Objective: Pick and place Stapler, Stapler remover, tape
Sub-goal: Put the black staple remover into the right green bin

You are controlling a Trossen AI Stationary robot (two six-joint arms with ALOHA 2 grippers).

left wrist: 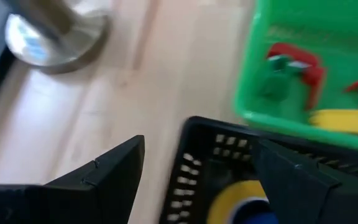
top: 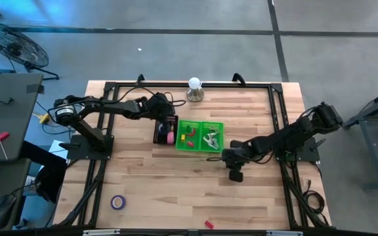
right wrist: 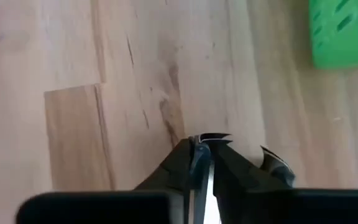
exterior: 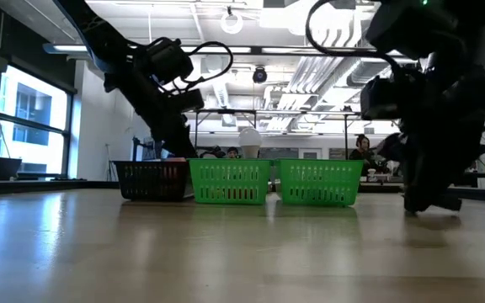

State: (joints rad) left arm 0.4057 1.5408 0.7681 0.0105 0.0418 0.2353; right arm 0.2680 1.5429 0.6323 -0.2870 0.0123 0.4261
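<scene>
The left gripper (top: 165, 124) hangs over the black basket (top: 165, 130), its fingers (left wrist: 98, 177) spread wide apart and holding nothing. Between and just beyond those fingers, in the left wrist view, a yellow tape roll (left wrist: 241, 202) lies inside the black basket with something blue in its hollow centre; from above, a pink tape roll (top: 170, 138) shows in the same basket, just below the fingers. Past the basket's far rim stands the first green basket (top: 189, 136), touching it or nearly so, with a red item (left wrist: 297, 62) and a yellow item (left wrist: 344, 119) in it. A second green basket (top: 212, 136) stands beside that one, with pale items inside that are too small to name. Farther off from the left fingers, a silver stand with a white ball on top (top: 195, 90) sits on the wooden surface (top: 176, 190).

The right gripper (top: 235, 172) is low over bare surface, near the second green basket's corner; its fingers (right wrist: 194, 165) are closing on a black stapler remover.

Well away from both grippers, a purple tape roll (top: 117, 202) lies flat near the surface's front edge on the left arm's side, and a small red object (top: 209, 225) rests at the front edge, too small to tell what it is.
</scene>
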